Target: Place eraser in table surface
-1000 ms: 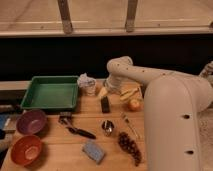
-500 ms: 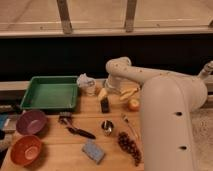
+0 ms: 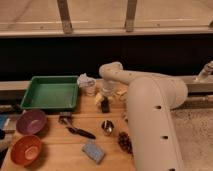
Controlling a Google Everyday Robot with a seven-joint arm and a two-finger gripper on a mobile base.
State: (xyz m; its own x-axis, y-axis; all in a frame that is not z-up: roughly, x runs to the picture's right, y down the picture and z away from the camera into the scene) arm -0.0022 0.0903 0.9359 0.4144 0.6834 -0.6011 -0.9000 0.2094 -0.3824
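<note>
The eraser (image 3: pixel 105 105) is a small black block standing on the light-brown wooden table surface (image 3: pixel 55 160), just right of the green tray. My gripper (image 3: pixel 105 95) points down right above it, at or on its top end. The white arm (image 3: pixel 150 115) rises from the lower right, bends over at the back and hides the table's right side. I cannot tell whether the eraser is held or rests free on the wood.
A green tray (image 3: pixel 50 92) sits at the back left, with a white crumpled cup (image 3: pixel 87 83) beside it. A purple bowl (image 3: pixel 31 121) and an orange bowl (image 3: pixel 24 149) stand at the left. A black-handled tool (image 3: pixel 77 131), a metal cup (image 3: pixel 107 127), a blue-grey sponge (image 3: pixel 93 151) and a dark cluster (image 3: pixel 125 141) lie in front.
The arm's large body has swung left in the view. The gripper has moved lower, and the eraser stays at the same spot.
</note>
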